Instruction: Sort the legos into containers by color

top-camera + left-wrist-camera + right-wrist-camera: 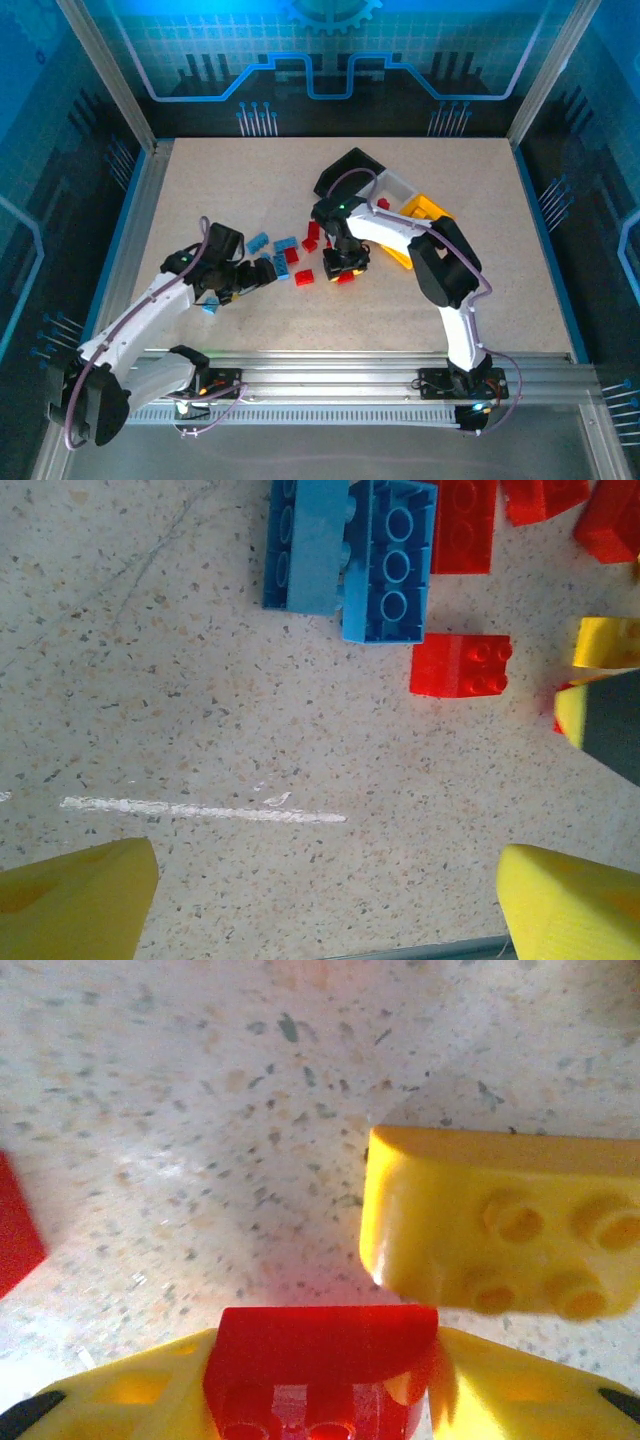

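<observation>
Table (250, 190), three bins (398, 187), one red lego (320, 1345) about to be clamped

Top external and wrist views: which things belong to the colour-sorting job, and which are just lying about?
Job: blue legos, red legos, yellow lego, black bin, white bin, yellow bin, right pincer closing on a red lego.
Just there: white scuff, aluminium rail.

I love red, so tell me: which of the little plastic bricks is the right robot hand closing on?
The red plastic studded brick, between the yellow pads of the right gripper. The yellow studded brick beside it lies loose on the table.
</observation>
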Robot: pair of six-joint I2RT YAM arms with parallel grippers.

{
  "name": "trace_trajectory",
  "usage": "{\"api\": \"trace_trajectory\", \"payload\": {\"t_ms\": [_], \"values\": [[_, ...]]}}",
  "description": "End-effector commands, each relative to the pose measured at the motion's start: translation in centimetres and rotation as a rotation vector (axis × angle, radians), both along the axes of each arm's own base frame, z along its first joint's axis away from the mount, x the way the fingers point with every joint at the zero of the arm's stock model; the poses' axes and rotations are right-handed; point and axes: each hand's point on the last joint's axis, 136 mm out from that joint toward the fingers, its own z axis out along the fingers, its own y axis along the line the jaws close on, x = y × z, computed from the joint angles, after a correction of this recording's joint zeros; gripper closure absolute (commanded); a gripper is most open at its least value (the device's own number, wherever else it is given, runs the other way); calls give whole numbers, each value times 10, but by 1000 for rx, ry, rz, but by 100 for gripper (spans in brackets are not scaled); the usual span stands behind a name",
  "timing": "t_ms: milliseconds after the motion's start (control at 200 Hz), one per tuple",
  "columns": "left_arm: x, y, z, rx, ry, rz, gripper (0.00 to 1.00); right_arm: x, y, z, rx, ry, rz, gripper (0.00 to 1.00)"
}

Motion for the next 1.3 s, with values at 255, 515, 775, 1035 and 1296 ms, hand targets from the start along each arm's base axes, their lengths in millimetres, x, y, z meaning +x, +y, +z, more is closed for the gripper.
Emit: {"api": "trace_trajectory", "payload": {"t_ms": [255, 515, 775, 1035, 1296], "values": [[23, -18, 9, -38, -5, -76, 10, 56, -7, 94, 188, -120, -119, 50], [37, -24, 15, -15, 25, -121, 10, 120, -34, 116, 259, -189, -219, 50], [44, -28, 10, -14, 50, -122, 10, 174, -64, 120, 286, -230, -297, 51], [45, -28, 7, -10, 61, -125, 9, 204, -82, 117, 304, -240, -347, 52], [44, -27, 5, -5, 61, -129, 9, 215, -88, 99, 277, -218, -365, 52]]}}
